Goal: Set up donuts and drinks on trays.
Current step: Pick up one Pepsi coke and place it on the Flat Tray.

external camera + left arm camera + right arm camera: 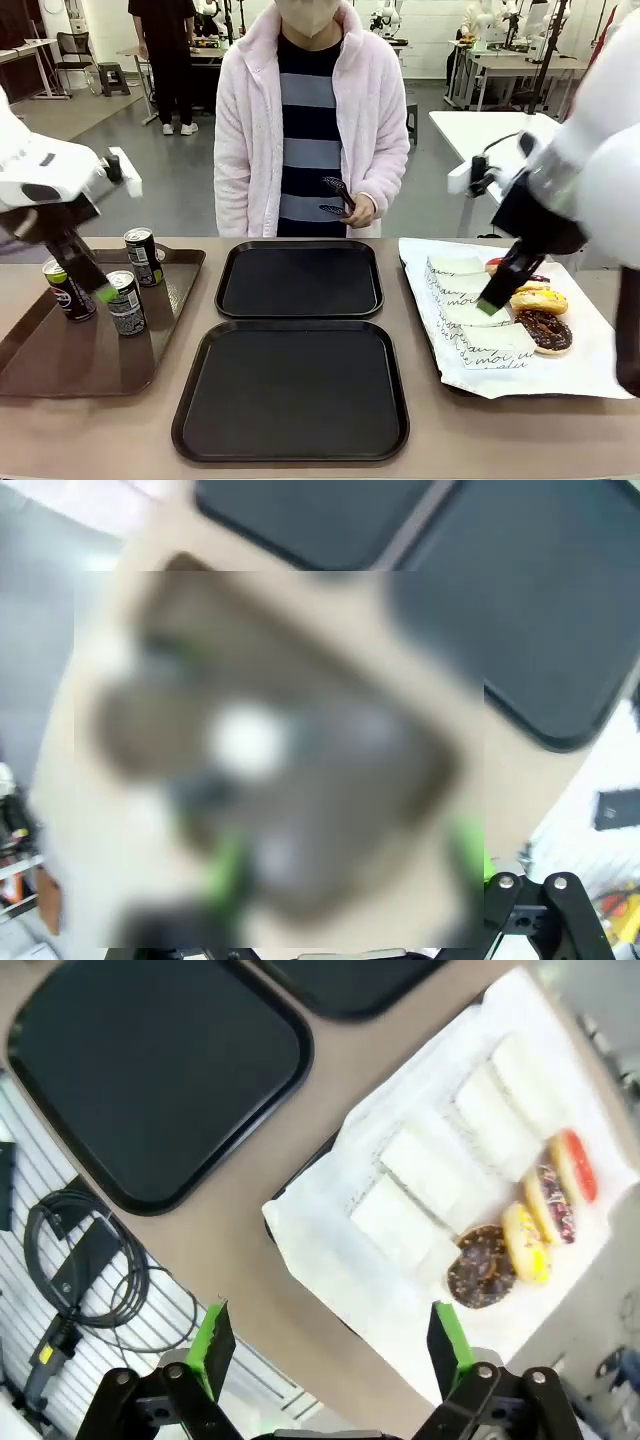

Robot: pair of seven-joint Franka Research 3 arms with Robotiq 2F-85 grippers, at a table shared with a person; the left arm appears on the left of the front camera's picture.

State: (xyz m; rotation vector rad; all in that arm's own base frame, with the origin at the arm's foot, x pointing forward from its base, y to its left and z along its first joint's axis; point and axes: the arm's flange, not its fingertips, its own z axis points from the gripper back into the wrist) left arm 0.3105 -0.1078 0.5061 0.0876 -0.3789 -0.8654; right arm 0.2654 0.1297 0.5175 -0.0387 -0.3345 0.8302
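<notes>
Three dark drinks cans (125,302) stand on a brown tray (60,360) at the left. My left gripper (95,290) hangs above them, open. In the blurred left wrist view its green pads (228,865) stand wide apart. Two black trays lie mid-table, one far (300,280) and one near (292,390), both bare. At the right, donuts lie beside white paper sleeves (460,300): a red one, a sprinkled one, a yellow one (538,298) and a chocolate one (543,330). My right gripper (490,300) hovers open above them; its wrist view shows the chocolate donut (482,1265) and sleeves (420,1190) far below its gripper (328,1338).
A person in a pink fleece stands at the far edge, one hand (358,210) holding a dark object. The donuts rest on a white-paper-lined tray (590,370). A black tray (160,1070) and a bundle of cable (90,1270) beyond the table edge show in the right wrist view.
</notes>
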